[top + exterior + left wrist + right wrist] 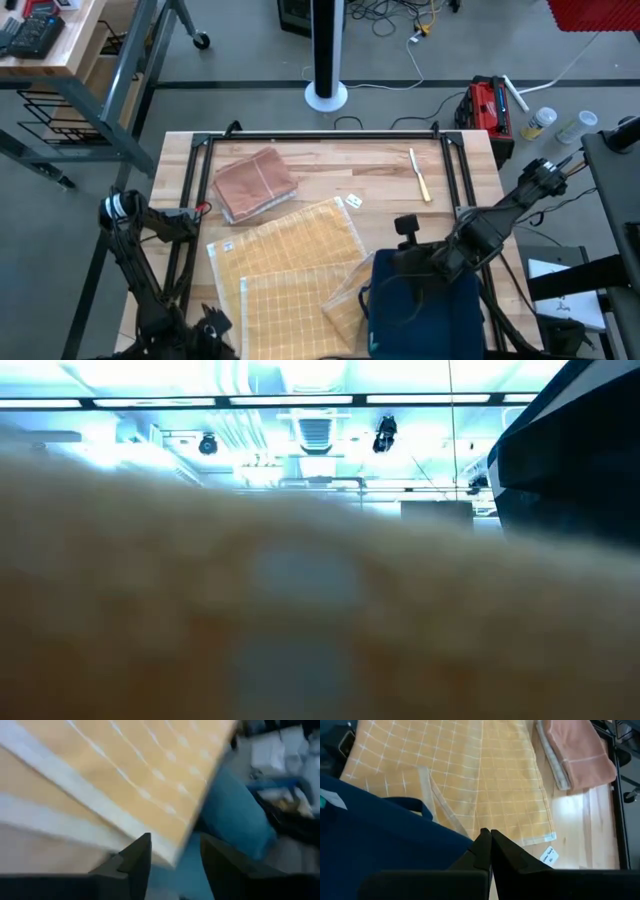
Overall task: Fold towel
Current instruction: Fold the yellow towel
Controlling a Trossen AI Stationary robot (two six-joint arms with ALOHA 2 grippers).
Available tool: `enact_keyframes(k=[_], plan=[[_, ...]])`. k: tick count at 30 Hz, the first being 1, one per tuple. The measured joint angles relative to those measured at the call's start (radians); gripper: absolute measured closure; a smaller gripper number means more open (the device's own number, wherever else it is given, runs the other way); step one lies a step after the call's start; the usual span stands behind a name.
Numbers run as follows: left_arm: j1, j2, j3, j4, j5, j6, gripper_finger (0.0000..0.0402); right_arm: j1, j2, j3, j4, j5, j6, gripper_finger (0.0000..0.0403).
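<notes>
The yellow towel (290, 245) with a white grid lies flat on the table's middle and near part, its near portion folded over as a second layer (300, 310). It also shows in the left wrist view (125, 770) and the right wrist view (470, 770). My left gripper (175, 840) is open at the near left (215, 325), at the towel's hemmed edge. My right gripper (490, 832) is shut and bare, raised over the dark blue bin's far edge. The low view's lower part is filled by blurred yellow cloth (300, 610). My left gripper stands open with the towel's white-hemmed edge (165, 851) showing between its two fingers. Whether either finger touches the cloth I cannot tell.
A dark blue bin stands at the near right, over the towel's corner. A folded pink towel (255, 185) rests at the far left. A slim light tool (420, 175) and a small white tag (354, 201) lie on bare wood; a black frame (320, 137) borders the table.
</notes>
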Motion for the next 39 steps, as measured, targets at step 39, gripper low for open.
enact_keyframes(k=[39], plan=[[0.298, -0.006, -0.251, -0.329, 0.073, 0.164, 0.0293, -0.033, 0.099, -0.008, 0.105, 0.028, -0.083, 0.0401]])
